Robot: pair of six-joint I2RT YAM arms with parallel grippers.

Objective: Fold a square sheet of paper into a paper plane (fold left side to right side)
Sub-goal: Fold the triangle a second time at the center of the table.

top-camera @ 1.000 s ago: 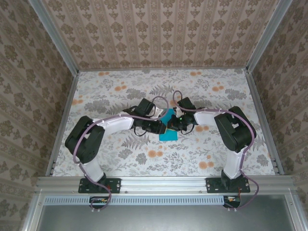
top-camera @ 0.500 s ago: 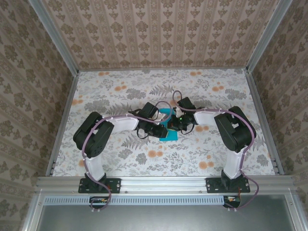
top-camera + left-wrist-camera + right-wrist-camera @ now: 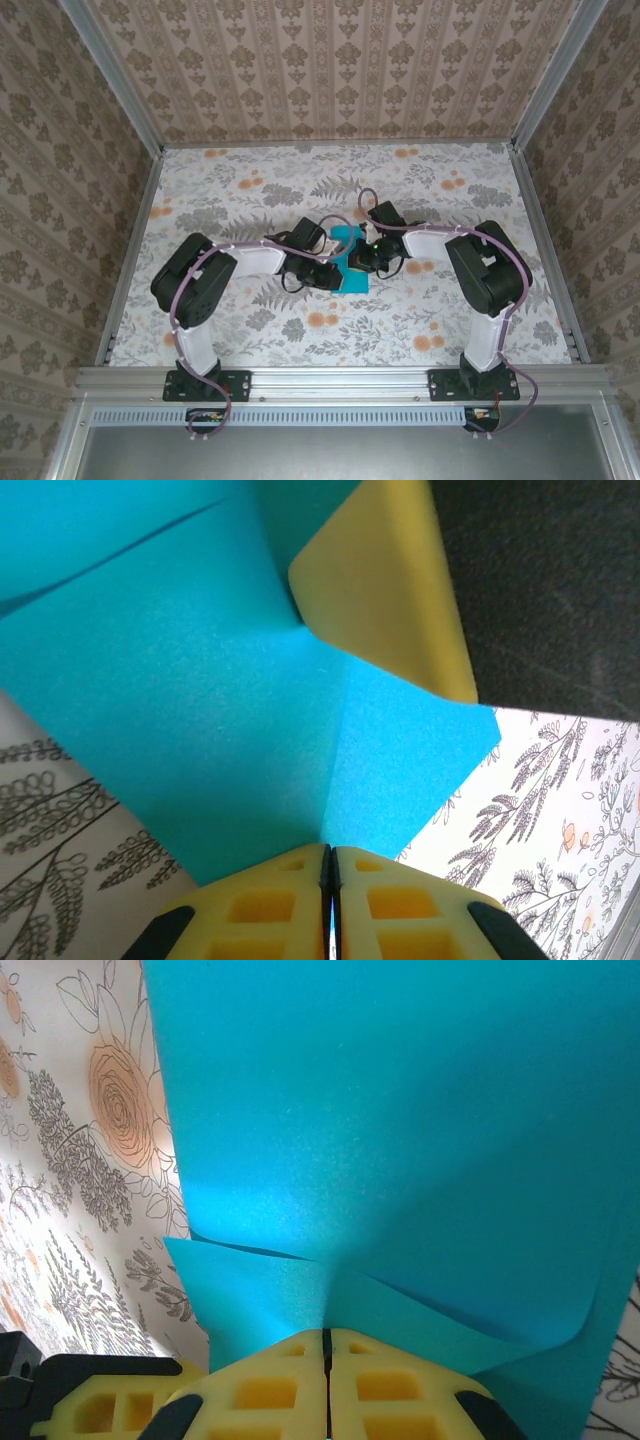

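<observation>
The square sheet of paper (image 3: 355, 281) is turquoise and lies mid-table, bent over itself in loose layers (image 3: 400, 1110). My left gripper (image 3: 335, 272) comes at it from the left. Its yellow jaws (image 3: 330, 852) are pressed together on the paper's near edge, where a crease (image 3: 335, 740) starts. My right gripper (image 3: 361, 261) meets the sheet from the right, its jaws (image 3: 326, 1335) shut on a folded edge. One right fingertip (image 3: 390, 590) rests on the paper in the left wrist view. The paper plane is not finished yet.
The floral tablecloth (image 3: 250, 200) lies bare all around the sheet. Patterned walls and metal rails (image 3: 130, 250) close in the left, right and back sides. Both arms bend in towards the centre, their elbows near the table's sides.
My left arm has swung right and lower onto the sheet, and its jaws have closed. The raised turquoise flap has come down flatter. The right arm has stayed put.
</observation>
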